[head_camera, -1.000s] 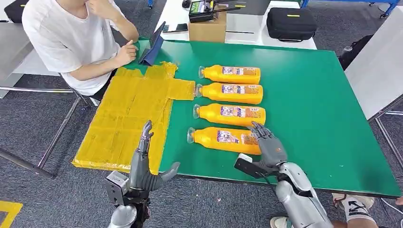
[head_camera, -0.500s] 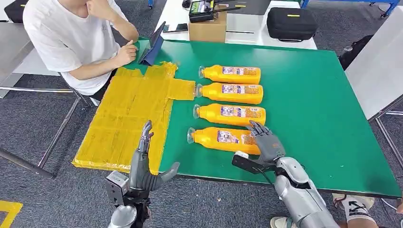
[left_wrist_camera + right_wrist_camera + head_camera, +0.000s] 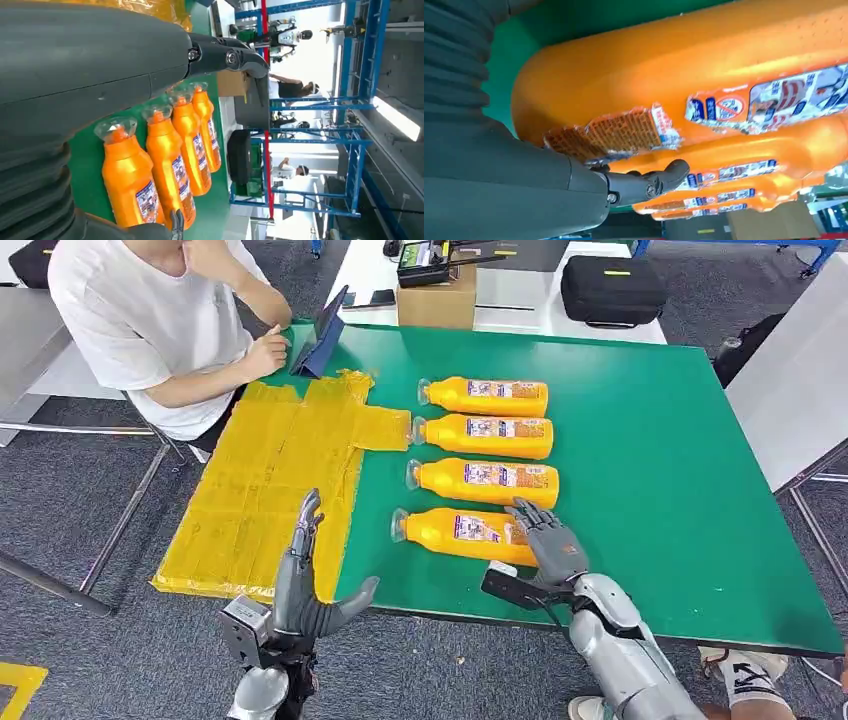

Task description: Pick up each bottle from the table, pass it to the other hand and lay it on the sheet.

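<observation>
Several orange bottles lie side by side on the green table (image 3: 650,470), caps toward the yellow sheet (image 3: 270,480). My right hand (image 3: 548,540) lies over the base end of the nearest bottle (image 3: 460,532), fingers spread across its label and not closed around it. The right wrist view shows that bottle (image 3: 674,65) close up, with my fingers (image 3: 649,182) stretched along its side. My left hand (image 3: 305,580) stands open and upright at the table's front edge, beside the sheet, holding nothing. The left wrist view looks along the row, with the nearest bottle (image 3: 129,175) in front.
A person (image 3: 150,320) in a white shirt sits at the table's far left corner, next to a dark tablet (image 3: 325,335). A cardboard box (image 3: 436,300) and a black case (image 3: 612,288) stand on the white table behind. The green table's right half is bare.
My right hand has slid a little left and further over the nearest bottle's base end. The left hand and the other bottles have stayed put.
</observation>
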Tool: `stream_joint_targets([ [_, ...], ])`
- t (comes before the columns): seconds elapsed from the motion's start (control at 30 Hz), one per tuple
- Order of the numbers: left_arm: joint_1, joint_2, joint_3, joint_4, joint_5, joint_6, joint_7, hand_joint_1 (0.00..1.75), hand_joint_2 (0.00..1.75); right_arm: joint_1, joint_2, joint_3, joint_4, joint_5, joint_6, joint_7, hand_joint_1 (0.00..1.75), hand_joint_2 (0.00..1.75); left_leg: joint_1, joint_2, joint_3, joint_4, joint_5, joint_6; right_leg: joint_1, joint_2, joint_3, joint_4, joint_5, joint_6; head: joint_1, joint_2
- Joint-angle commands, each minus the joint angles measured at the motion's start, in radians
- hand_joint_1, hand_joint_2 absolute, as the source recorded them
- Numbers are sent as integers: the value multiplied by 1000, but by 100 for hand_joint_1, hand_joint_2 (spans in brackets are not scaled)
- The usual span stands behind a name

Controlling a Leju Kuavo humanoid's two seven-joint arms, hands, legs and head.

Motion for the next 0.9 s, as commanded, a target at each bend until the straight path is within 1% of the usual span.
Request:
stream_joint_targets([
  [0.03,-34,25,-6,43,11,-1,-1,0,175,-42,-1,40,105,-45,54,-44,175,175,1,1,5,-1,-2,-1,1,0,5,-1,-1,-2,0,0],
  [0.17,-35,23,-8,45,14,-1,-2,0,175,-42,2,35,110,-63,53,-53,175,175,2,2,9,0,-4,-3,2,0,9,-1,-4,-4,0,0],
  [0.2,-34,23,-10,47,15,-1,-2,0,175,-41,4,34,114,-72,60,-57,175,175,2,1,9,-1,-3,-2,2,-1,9,-1,-3,-4,0,0],
  [0.23,-34,23,-11,48,15,-1,-2,0,175,-41,1,38,119,-74,69,-59,175,175,1,0,5,-1,-1,-1,1,-1,5,-1,-1,-2,0,0],
  [0.27,-39,23,-14,48,15,-2,-1,0,175,-53,-4,56,132,-73,94,-60,175,175,1,0,6,-1,-2,-2,1,-1,6,-1,-2,-2,0,0],
  [0.3,-43,22,-15,47,16,-2,-1,0,175,-57,-4,58,135,-77,92,-65,175,175,1,0,7,-1,-2,-2,2,-1,7,-2,-2,-3,0,0],
  [0.33,-43,23,-14,43,16,-1,-1,0,175,-65,-5,67,143,-73,94,-60,175,175,1,0,4,-1,-1,-1,1,0,4,-1,-1,-2,0,0],
  [0.4,-42,25,-13,38,17,0,-1,0,175,-75,-4,78,157,-67,87,-47,175,175,1,1,5,-1,-2,-2,1,0,6,-1,-2,-2,0,0],
  [0.43,-41,25,-12,36,17,0,-1,0,175,-79,-5,79,164,-70,88,-40,175,175,1,0,3,-1,-1,-1,1,0,3,-1,-1,-1,0,0],
  [0.47,-40,25,-11,35,17,0,-1,0,175,-80,-5,80,165,-70,90,-40,175,175,1,1,6,-1,-2,-1,1,-1,6,-1,-2,-2,0,0],
  [0.5,-40,26,-11,36,17,0,-1,0,175,-80,-7,79,166,-70,90,-40,175,175,1,1,4,-1,-1,-1,1,0,4,-1,-1,-2,0,0],
  [0.53,-40,26,-11,36,17,0,-1,0,175,-80,-7,79,166,-70,90,-40,175,175,1,2,6,-1,-2,-2,1,0,6,-1,-2,-2,0,0],
  [0.57,-38,26,-11,35,17,0,-1,0,175,-81,-8,84,173,-71,98,-40,175,175,1,1,4,-1,-1,-1,1,0,4,-1,-1,-2,0,0],
  [0.6,-38,26,-11,38,17,0,-1,0,175,-86,-13,93,182,-74,115,-41,175,175,1,1,6,-1,-2,-2,2,-1,6,-2,-2,-2,0,0],
  [0.63,-39,26,-10,38,17,1,-1,0,175,-83,-18,92,185,-76,115,-41,175,175,2,1,8,-1,-2,-2,2,-1,8,-2,-2,-3,0,0],
  [0.73,-40,26,-9,41,18,2,-2,0,175,-83,-23,102,194,-78,128,-45,175,175,1,1,5,-1,-1,-1,1,-1,5,-2,-1,-2,0,0],
  [0.77,-40,27,-8,40,18,2,-2,0,175,-80,-24,102,193,-84,129,-51,175,175,1,1,8,-1,-2,-2,2,-2,8,-2,-2,-3,0,0],
  [0.8,-40,27,-7,38,18,3,-3,0,175,-76,-23,101,191,-90,130,-54,175,175,1,1,7,-1,-1,-1,1,-1,6,-2,-1,-2,0,0],
  [0.9,-38,28,-6,31,18,3,-3,0,175,-52,-16,72,175,-138,131,-71,175,175,1,0,9,-2,-1,-1,2,-2,8,-3,-1,-2,0,0],
])
